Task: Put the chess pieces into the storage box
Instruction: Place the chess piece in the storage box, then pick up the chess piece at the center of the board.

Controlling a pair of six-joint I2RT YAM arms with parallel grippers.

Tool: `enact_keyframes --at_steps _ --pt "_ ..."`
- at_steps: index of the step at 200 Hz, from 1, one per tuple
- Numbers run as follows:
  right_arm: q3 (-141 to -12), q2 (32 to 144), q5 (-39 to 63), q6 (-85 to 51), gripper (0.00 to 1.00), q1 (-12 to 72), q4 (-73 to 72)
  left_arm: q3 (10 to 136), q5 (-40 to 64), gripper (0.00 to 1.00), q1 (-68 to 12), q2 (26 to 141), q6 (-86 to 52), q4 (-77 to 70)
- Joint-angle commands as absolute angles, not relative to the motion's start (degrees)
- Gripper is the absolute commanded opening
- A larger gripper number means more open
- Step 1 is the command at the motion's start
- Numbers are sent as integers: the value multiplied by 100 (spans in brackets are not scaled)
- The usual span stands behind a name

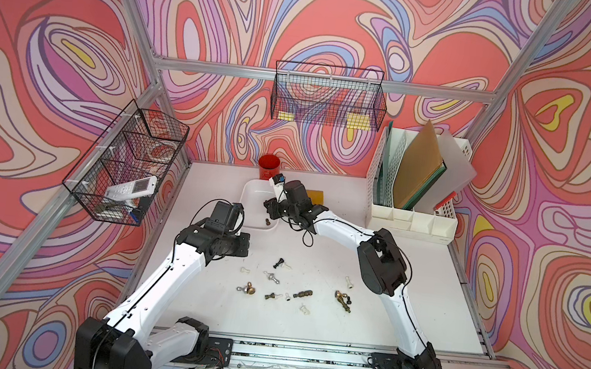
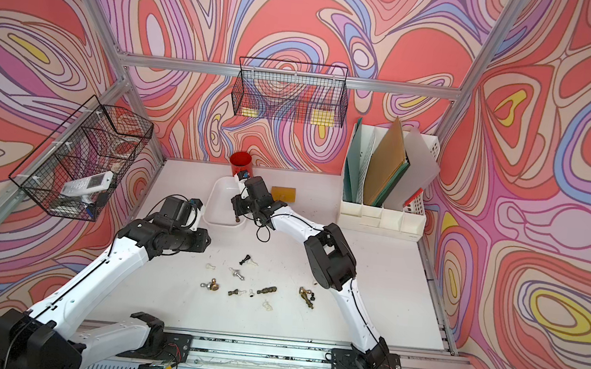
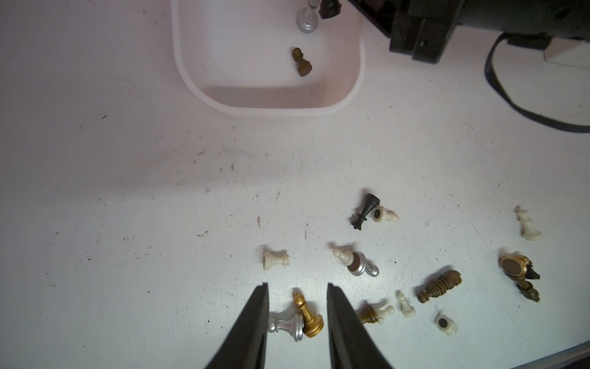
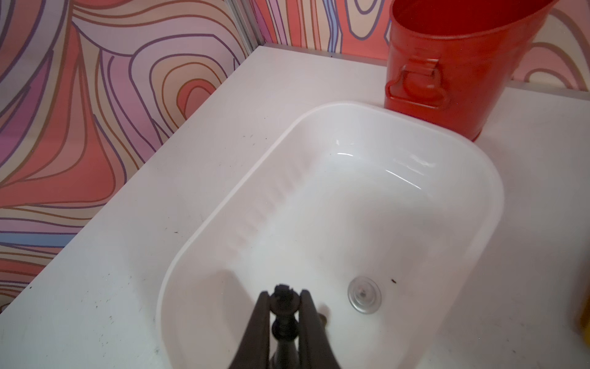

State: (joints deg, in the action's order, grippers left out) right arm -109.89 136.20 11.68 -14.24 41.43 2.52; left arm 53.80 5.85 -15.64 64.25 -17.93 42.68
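- White plastic storage box (image 1: 252, 197) is sitting at the back of the bench (image 1: 426, 281) in a top view, just beside the red cup (image 1: 268, 165); right tool (image 1: 268, 205) is hanging over the box's near corner, one brownish piece (image 1: 267, 222) is lying inside. Loose chess pieces (image 1: 294, 290) are lying scattered mid-bench, well apart from the box.
- Both top views: left tool is hiding under its wrist, so no state from here.
- Left wrist: left tool (image 3: 297, 287) is standing part open, gripping nothing, its jaws high above a gold pawn (image 3: 308, 314) touching a silver pawn (image 3: 285, 324). Likely light, hard and slick, rolling on their round bases; metal ones a bit heavier. Best pinched across the narrow waist above the base. Touching pairs may come up together or get knocked apart.
- Right wrist: right tool (image 4: 284, 298) is clamping a black piece (image 4: 282, 306) across its stem, over the box interior. A silver disc (image 4: 364, 294) is showing on the box floor.
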Motion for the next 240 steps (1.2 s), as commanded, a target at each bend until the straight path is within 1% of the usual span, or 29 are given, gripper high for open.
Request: enact_keyframes --at_steps 1,44,53,91,141,167,207,240 --pt "-11336 13992 1397 -1254 4 4190 -93 5318 646 36 -1520 6328 -1837 4209" --pt "-11610 14309 1407 -1143 9 4263 -266 5310 682 36 -1502 6328 -1837 4218" --pt "-11570 14301 1398 -1158 11 4263 -354 5309 680 36 -1494 6323 -1837 4230" --pt "-11502 14181 1415 -1143 15 4279 -439 5291 653 37 -1469 6285 -1837 4227" --pt "-11186 13757 1441 -1125 22 4289 -600 5266 652 37 -1459 6272 -1853 4228" --pt "-11101 13584 1468 -1116 29 4287 -641 5264 622 37 -1459 6258 -1848 4239" --pt "-10858 13127 1400 -1164 29 4289 -655 5255 485 37 -1459 6197 -1828 4258" --pt "-10514 12363 1191 -1282 29 4289 -237 5195 777 37 -1459 6172 -1758 4138"
